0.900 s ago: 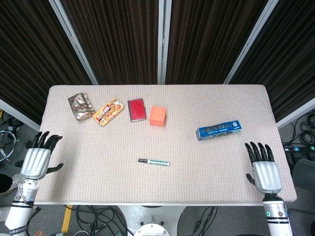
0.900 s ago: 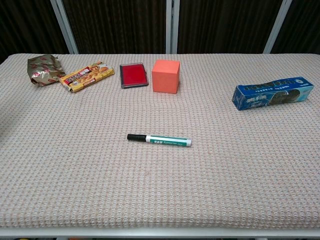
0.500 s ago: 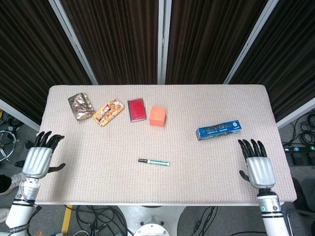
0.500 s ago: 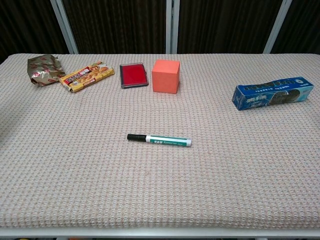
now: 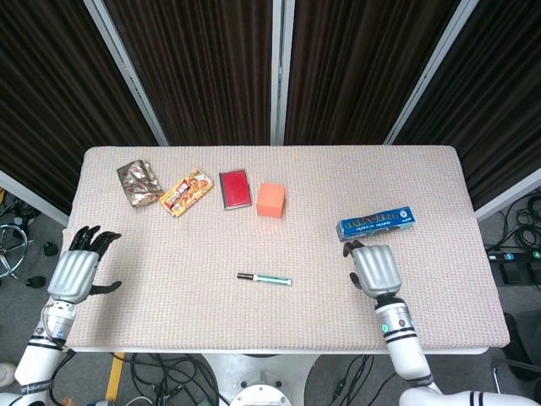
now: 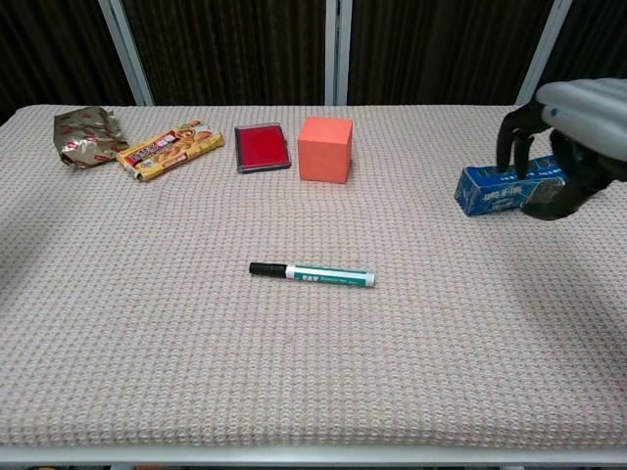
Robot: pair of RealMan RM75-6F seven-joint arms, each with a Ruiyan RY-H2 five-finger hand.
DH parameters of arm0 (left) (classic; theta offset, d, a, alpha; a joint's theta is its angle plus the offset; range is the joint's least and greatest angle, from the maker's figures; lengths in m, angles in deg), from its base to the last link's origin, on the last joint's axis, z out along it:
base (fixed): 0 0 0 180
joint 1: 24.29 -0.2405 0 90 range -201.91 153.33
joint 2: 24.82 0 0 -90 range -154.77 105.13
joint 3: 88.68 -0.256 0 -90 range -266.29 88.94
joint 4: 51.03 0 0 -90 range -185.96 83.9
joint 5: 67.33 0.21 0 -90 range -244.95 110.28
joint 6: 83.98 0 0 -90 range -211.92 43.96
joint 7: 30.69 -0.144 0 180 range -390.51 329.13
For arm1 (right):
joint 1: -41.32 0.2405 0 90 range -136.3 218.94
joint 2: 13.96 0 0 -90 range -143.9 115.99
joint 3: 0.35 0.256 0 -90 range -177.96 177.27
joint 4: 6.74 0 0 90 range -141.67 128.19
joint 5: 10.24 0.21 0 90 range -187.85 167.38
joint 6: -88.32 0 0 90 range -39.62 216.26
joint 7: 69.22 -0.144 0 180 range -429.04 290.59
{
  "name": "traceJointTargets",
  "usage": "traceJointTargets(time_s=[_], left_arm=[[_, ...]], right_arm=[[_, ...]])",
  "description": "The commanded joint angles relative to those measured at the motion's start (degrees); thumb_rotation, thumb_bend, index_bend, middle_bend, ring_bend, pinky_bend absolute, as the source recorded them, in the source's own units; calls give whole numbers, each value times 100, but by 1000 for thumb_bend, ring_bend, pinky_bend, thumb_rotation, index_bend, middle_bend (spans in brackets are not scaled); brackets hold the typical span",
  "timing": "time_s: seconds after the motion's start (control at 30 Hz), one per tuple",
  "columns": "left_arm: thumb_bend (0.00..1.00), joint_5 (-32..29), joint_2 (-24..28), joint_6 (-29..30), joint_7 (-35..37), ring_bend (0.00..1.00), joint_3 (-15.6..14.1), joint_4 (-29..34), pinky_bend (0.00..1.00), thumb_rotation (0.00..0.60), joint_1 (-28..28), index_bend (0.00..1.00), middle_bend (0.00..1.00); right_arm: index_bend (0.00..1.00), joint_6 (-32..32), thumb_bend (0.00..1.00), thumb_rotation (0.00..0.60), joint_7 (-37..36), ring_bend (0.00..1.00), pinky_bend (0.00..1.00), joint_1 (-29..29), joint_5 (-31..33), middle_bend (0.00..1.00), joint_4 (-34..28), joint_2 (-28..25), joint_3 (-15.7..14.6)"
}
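My right hand [image 5: 372,266] hovers over the table just in front of a long blue box [image 5: 377,223], its fingers spread and hanging down, holding nothing. In the chest view that hand [image 6: 563,147] covers the right part of the blue box [image 6: 500,189]; whether it touches the box is unclear. My left hand [image 5: 78,271] is over the table's left edge, fingers apart and empty; the chest view does not show it. A green-and-white marker [image 5: 264,278] with a black cap lies mid-table, also seen as the marker [image 6: 312,273] in the chest view.
Along the far left of the table [image 5: 211,313] lie a crumpled wrapper [image 5: 138,183], a yellow snack pack [image 5: 186,192], a red case [image 5: 235,188] and an orange cube [image 5: 270,200]. Dark curtain panels stand behind the table.
My right hand has swung in from the table's right edge toward the blue box, entering the chest view. My left hand has edged slightly farther over the table.
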Motion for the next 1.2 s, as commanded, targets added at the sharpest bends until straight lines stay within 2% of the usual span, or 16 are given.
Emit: traceJointTargets(time_s=[0.03, 0.1, 0.3, 0.5, 0.77, 1.2], left_arm=[[60, 37, 61, -43, 140, 52, -9, 6, 58, 600, 30, 172, 178], [60, 54, 111, -82, 221, 52, -28, 1, 60, 600, 43, 172, 178], [61, 82, 179, -98, 419, 52, -63, -34, 62, 600, 40, 172, 178], [61, 136, 235, -67, 586, 52, -124, -64, 63, 600, 3, 172, 178], [61, 183, 234, -49, 709, 52, -155, -119, 63, 600, -2, 172, 178], [61, 214, 166, -58, 839, 52, -206, -264, 63, 600, -9, 172, 178]], right_arm=[[378, 3, 132, 600, 1528, 765, 886, 983, 1624, 438, -2, 1121, 572], [374, -137, 133, 600, 1811, 779, 892, 1249, 1982, 443, 212, 1499, 702], [373, -403, 133, 600, 2145, 782, 892, 1801, 2360, 448, 880, 2392, 869], [370, -603, 134, 600, 2358, 782, 892, 2118, 2474, 454, 1507, 2938, 842], [374, -534, 134, 600, 2378, 782, 892, 2325, 2535, 454, 2240, 3434, 809], [426, -557, 141, 600, 2342, 789, 892, 2244, 2471, 494, 2553, 3669, 649]])
